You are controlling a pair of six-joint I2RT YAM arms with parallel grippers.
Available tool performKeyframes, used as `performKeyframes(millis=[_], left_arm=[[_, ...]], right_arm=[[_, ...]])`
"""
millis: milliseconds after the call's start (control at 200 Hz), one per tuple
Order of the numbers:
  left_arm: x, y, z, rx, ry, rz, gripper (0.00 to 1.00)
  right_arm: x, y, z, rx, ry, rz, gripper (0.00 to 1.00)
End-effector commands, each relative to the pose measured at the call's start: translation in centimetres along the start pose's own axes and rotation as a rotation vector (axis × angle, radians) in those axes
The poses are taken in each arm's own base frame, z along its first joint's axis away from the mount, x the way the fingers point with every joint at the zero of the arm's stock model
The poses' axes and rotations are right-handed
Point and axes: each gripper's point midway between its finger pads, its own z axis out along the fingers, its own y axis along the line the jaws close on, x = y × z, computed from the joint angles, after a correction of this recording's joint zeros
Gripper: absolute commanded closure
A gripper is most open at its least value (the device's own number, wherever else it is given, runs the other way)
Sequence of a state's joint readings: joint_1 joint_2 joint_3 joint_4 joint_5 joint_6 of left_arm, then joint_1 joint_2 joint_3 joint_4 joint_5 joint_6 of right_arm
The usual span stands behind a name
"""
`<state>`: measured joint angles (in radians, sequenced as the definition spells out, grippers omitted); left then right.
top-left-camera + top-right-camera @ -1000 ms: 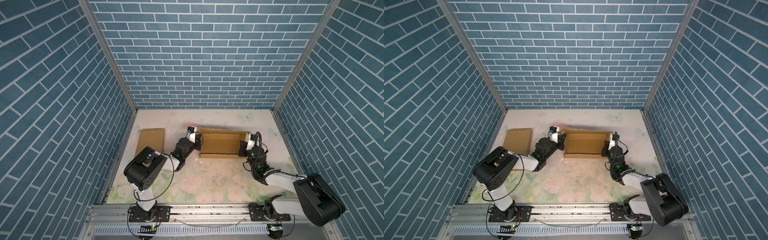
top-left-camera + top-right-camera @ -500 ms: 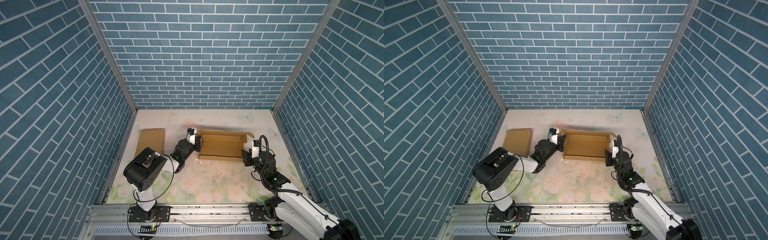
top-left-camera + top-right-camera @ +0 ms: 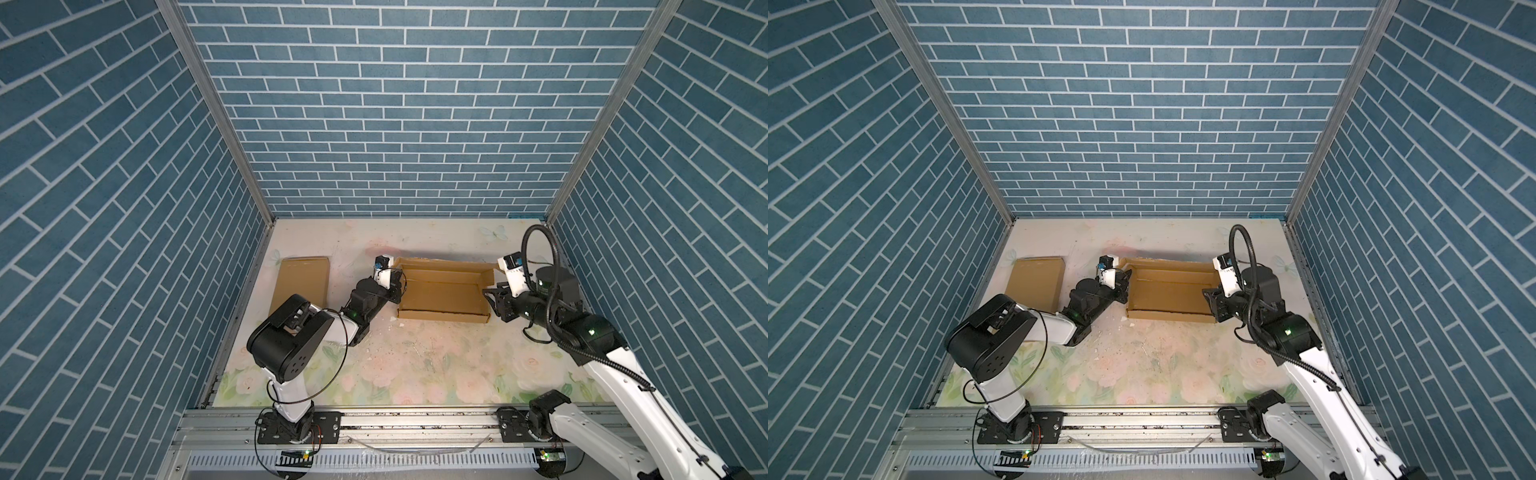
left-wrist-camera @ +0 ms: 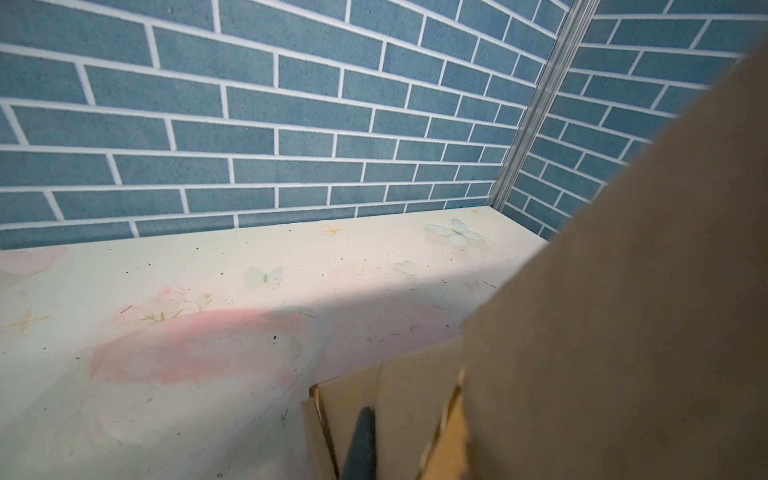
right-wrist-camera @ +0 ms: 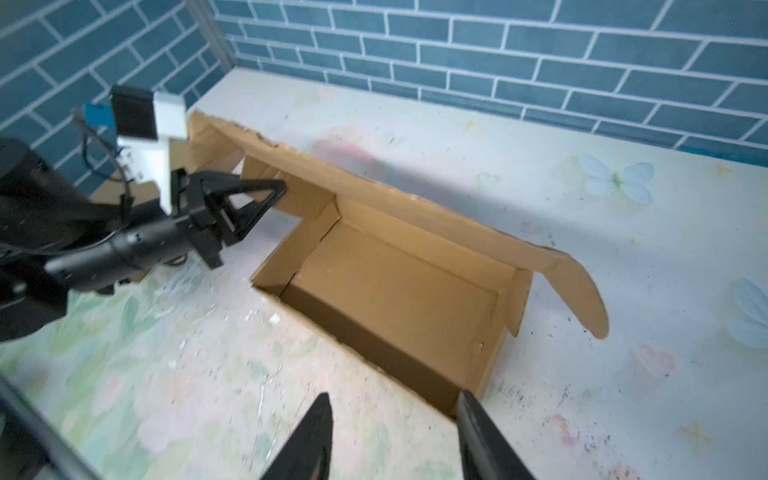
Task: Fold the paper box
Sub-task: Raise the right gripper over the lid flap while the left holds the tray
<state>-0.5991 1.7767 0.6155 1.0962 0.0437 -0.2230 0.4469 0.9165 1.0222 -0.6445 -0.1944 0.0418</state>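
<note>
The box (image 3: 444, 297) (image 3: 1169, 299) lay open on the table (image 3: 415, 365), toward the back and about midway between the two arms, its long sides running left to right. In the right wrist view the box (image 5: 395, 286) had its front, left and right walls standing. The lid (image 5: 374, 187) leaned back from the far long wall over the table, with a rounded tab (image 5: 582, 299) at its right end splayed outward.

The left fingers (image 3: 397, 286) (image 3: 1124, 282) were at the box's left end. Seen from the right wrist, the left fingers (image 5: 239, 224) were closed together, their tips at a small flap (image 5: 266, 170) by the far left corner. In the left wrist view one dark finger (image 4: 361, 444) lay against a piece of corrugated card, and a large brown panel (image 4: 623, 332) of the box filled one side of the picture. The second finger was hidden there, so the pair appeared to pinch that card.

The right fingers (image 3: 494, 299) (image 3: 1212, 299) were above the box's right end. In the right wrist view the right fingers (image 5: 311, 440) stood moderately apart with nothing between them. One tip lined up there with the near right corner of the box, but it was well above the card and clear of it.

A flat brown sheet (image 3: 301, 286) (image 3: 1036, 286) lay on the table well to the left of the box. White crumbs (image 5: 274, 320) were scattered on the table in front of the box.
</note>
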Motion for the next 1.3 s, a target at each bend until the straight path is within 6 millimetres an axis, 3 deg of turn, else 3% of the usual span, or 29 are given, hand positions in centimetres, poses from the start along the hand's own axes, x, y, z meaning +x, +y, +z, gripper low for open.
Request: performKeyframes(millis=[0, 195, 360, 615, 780, 1050, 1295], left_arm=[[6.8, 0.7, -0.9, -0.021, 0.236, 0.009, 0.96], [7.2, 0.8, -0.8, -0.025, 0.245, 0.009, 0.96], [7.4, 0.9, -0.9, -0.032, 0.254, 0.021, 0.96], [7.3, 0.9, -0.6, -0.033, 0.258, 0.030, 0.96], [7.3, 0.9, -0.6, -0.030, 0.256, 0.027, 0.96], [7.2, 0.8, -0.7, -0.026, 0.253, 0.026, 0.96], [7.3, 0.8, -0.6, -0.027, 0.256, 0.028, 0.96]], right_arm=[[0.4, 1.6, -0.5, -0.106, 0.188, -0.123, 0.51], [-3.5, 0.4, 1.1, -0.088, 0.279, -0.274, 0.50], [-5.5, -0.1, 3.5, -0.114, 0.343, -0.385, 0.47], [-5.8, 1.6, 6.8, -0.280, 0.414, -0.418, 0.47], [-5.4, 1.6, 8.3, -0.308, 0.452, -0.438, 0.51], [-4.6, 1.3, 10.4, -0.320, 0.500, -0.449, 0.64], [-3.7, 2.2, 11.2, -0.381, 0.529, -0.432, 0.76]])
